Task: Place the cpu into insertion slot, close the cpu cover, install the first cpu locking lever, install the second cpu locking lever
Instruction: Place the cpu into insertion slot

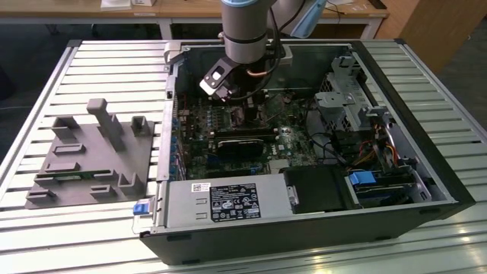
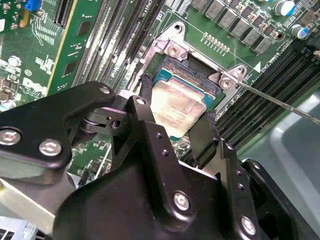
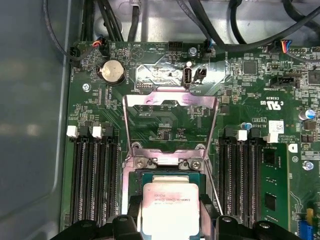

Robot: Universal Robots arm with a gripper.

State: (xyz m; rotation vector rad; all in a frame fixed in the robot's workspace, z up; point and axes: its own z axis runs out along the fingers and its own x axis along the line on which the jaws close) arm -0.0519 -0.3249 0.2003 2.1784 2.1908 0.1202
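While the cpu cover (image 3: pixel 170 125) stands open, we see the hand (image 2: pixel 179 100) clamped on two opposite edges of the cpu (image 2: pixel 176 112), which sits at the insertion slot (image 2: pixel 173 50), between the black memory slots (image 3: pixel 92 175) of the motherboard (image 3: pixel 240 100).

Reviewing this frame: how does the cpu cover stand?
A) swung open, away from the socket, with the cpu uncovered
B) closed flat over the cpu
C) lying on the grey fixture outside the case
A: in the first wrist view the cpu cover is folded back beyond the insertion slot, with the green board showing through its window and the metal top of the cpu bare.
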